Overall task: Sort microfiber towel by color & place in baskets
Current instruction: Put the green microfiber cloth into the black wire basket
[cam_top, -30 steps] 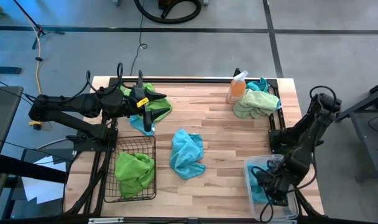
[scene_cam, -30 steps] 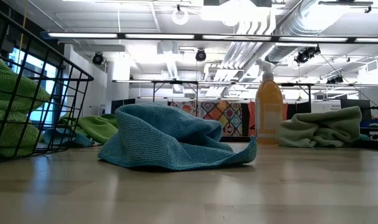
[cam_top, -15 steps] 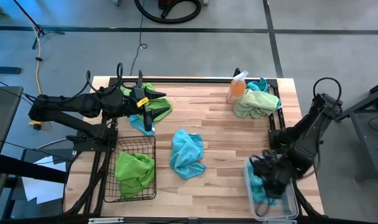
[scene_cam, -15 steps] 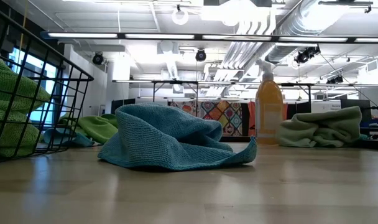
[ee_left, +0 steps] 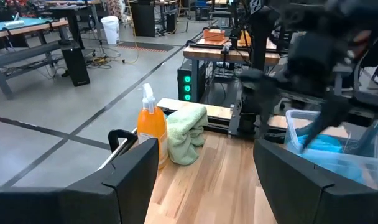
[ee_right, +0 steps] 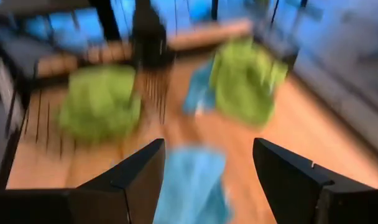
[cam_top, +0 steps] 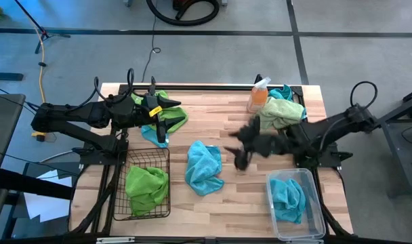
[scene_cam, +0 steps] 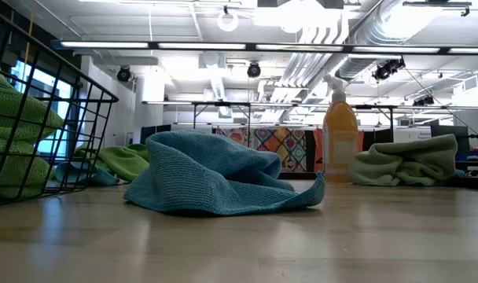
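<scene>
A turquoise towel [cam_top: 204,167] lies crumpled mid-table, also in the low view [scene_cam: 215,182]. My right gripper [cam_top: 241,157] is blurred in motion to its right, open [ee_right: 207,177] and holding nothing. The clear basket [cam_top: 314,224] at the near right holds another turquoise towel [cam_top: 289,200]. The black wire basket [cam_top: 164,157] at the near left holds a lime green towel [cam_top: 146,187]. My left gripper [cam_top: 160,130], open [ee_left: 204,174], hovers over a green and turquoise pile [cam_top: 172,116] at the far left. More towels [cam_top: 279,112] lie at the far right.
An orange spray bottle [cam_top: 258,95] stands at the far edge beside the far-right towels, and shows in the low view [scene_cam: 340,140]. Bare wood lies between the middle towel and the clear basket and along the near edge. The wire basket [scene_cam: 58,118] fills the low view's left.
My right gripper has risen out of the clear basket and swung fast toward the table's left and far side, ending beside the middle turquoise towel. The turquoise towel it was over stays in the clear basket, now uncovered. The left arm has kept still.
</scene>
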Robot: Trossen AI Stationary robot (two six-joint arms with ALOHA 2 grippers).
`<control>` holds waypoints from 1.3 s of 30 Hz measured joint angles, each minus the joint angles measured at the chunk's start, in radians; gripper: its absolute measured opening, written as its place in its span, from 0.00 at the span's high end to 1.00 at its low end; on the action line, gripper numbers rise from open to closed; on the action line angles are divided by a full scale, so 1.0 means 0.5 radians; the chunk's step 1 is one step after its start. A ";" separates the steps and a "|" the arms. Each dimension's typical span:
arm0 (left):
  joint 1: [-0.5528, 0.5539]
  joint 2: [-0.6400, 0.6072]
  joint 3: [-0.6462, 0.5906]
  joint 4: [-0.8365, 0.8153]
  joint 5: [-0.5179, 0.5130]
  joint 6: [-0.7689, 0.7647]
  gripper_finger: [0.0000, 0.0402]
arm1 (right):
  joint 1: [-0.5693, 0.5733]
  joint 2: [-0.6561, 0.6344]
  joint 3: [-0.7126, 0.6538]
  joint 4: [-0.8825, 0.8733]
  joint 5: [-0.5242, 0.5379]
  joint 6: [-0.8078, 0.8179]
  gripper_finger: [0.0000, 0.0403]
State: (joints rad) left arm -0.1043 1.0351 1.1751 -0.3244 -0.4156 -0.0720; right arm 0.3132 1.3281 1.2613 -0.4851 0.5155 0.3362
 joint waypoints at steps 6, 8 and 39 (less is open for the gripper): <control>0.000 0.000 0.000 0.002 0.001 -0.058 0.38 | -0.316 0.000 0.000 0.606 -0.316 -0.430 0.40; 0.000 0.000 0.000 0.002 0.001 -0.061 0.38 | -0.412 0.000 -0.001 0.730 -0.476 -0.481 0.40; -0.002 0.000 -0.001 -0.149 0.081 -0.274 0.38 | -0.732 -0.354 -0.004 0.178 -1.223 -0.622 0.40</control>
State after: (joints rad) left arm -0.1051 1.0351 1.1748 -0.3991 -0.3752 -0.2089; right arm -0.0528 1.1509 1.2594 -0.3958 -0.0963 0.0254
